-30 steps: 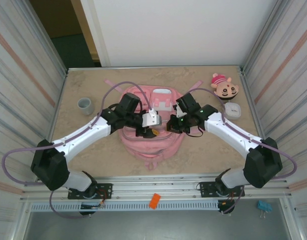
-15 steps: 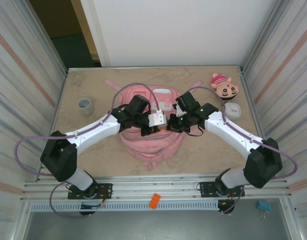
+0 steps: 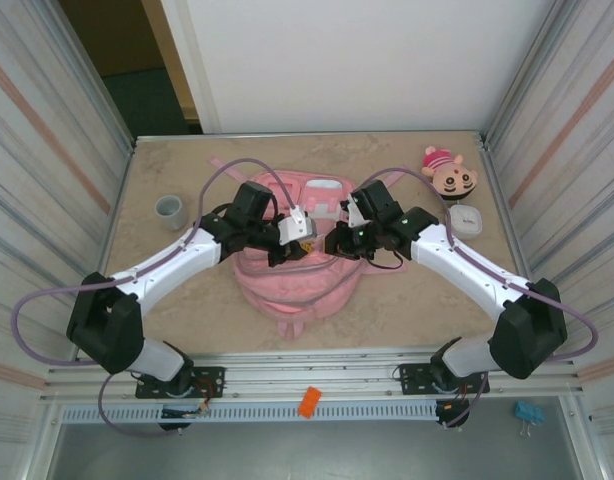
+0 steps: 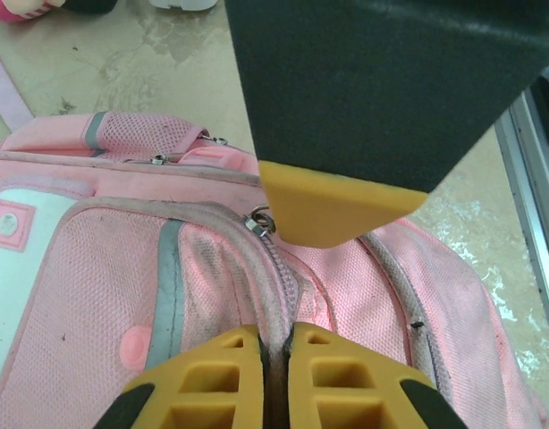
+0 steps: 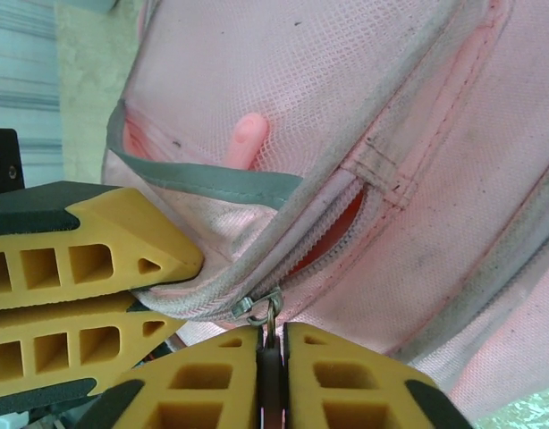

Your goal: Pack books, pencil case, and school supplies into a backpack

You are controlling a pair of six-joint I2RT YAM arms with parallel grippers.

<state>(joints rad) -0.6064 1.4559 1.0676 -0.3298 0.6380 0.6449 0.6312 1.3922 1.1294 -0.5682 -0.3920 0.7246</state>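
Pink fabric of the backpack (image 3: 302, 285), lying mid-way across the table (image 3: 177, 170), is now pinched by the left gripper (image 4: 274, 332), shut within the last second; the zip pull (image 5: 264, 308) beside it is clamped by the right gripper (image 5: 270, 335); a short gap is opened, so packing is judged still ahead.

Left arm (image 3: 167, 266) and right arm (image 3: 459, 264) angled inward, wrists close together, both jaws pinched tight.

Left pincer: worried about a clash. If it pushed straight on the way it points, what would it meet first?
Probably the right pincer: its yellow finger sits just ahead, over the backpack. Depth is unclear.
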